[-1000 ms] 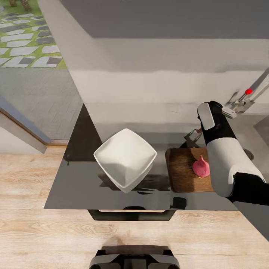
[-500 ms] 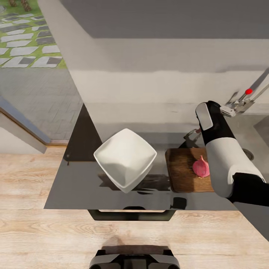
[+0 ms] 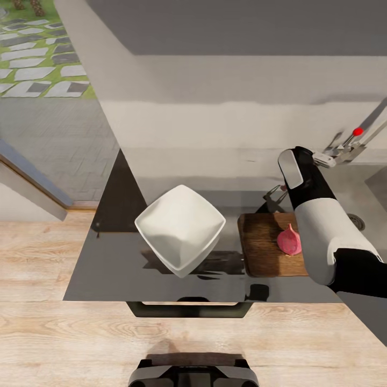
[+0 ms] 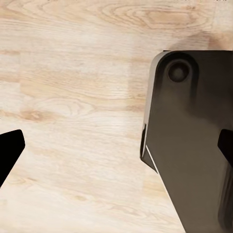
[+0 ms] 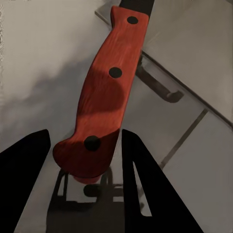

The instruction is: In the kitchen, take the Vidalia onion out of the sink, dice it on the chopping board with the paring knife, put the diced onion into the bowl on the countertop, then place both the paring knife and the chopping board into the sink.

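beyond the chopping board [image 3: 267, 243], the right end effector [image 5: 85, 160] straddles the paring knife [image 5: 101, 94] handle, fingers spread, not clenched.

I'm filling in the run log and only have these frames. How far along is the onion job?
Done: the Vidalia onion is out of the sink and lies whole on the chopping board. In hand: the right end effector straddles the paring knife handle, jaws apart. Left: dicing, filling the empty bowl, then knife and board into the sink.

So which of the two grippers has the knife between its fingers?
The right gripper: the red knife handle lies between its dark fingers. The left gripper's wide-apart fingertips have bare wood floor between them.
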You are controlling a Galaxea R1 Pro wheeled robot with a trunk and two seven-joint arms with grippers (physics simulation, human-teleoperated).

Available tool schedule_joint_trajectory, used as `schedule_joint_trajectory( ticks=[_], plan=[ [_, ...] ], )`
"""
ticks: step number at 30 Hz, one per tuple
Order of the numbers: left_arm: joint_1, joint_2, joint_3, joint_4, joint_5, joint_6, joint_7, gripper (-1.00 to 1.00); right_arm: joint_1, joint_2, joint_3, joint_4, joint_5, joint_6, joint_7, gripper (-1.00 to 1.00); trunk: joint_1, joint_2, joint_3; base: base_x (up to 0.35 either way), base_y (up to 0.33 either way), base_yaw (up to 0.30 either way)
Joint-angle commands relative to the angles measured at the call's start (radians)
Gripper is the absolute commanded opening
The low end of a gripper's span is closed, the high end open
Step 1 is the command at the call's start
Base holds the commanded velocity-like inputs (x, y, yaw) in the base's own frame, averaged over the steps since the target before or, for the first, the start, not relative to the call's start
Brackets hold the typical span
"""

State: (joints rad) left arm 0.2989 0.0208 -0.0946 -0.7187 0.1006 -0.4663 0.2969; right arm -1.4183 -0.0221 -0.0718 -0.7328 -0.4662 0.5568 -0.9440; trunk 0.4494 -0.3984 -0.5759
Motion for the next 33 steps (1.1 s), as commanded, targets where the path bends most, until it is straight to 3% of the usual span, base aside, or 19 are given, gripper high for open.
schedule_joint_trajectory(
  ticks=[1,23,33],
  plan=[
    [0.0,0.002,-0.008,-0.002,0.01,-0.002,0.008,1.0,-0.001,0.001,0.002,-0.003,-0.006,0.006,-0.006,-1.0,0.001,-0.002,-0.001,0.0,0.0,0.0],
    [0.0,0.002,-0.009,0.018,0.008,-0.002,0.008,1.0,-0.001,0.008,0.033,-0.013,-0.008,0.006,-0.002,-1.0,0.001,-0.002,0.021,-0.002,0.0,0.0],
    [0.0,0.003,-0.008,0.023,0.008,-0.002,0.008,1.0,-0.001,0.008,0.036,-0.012,-0.008,0.006,-0.002,-1.0,0.001,-0.002,0.037,-0.151,0.0,0.0]
  ],
)
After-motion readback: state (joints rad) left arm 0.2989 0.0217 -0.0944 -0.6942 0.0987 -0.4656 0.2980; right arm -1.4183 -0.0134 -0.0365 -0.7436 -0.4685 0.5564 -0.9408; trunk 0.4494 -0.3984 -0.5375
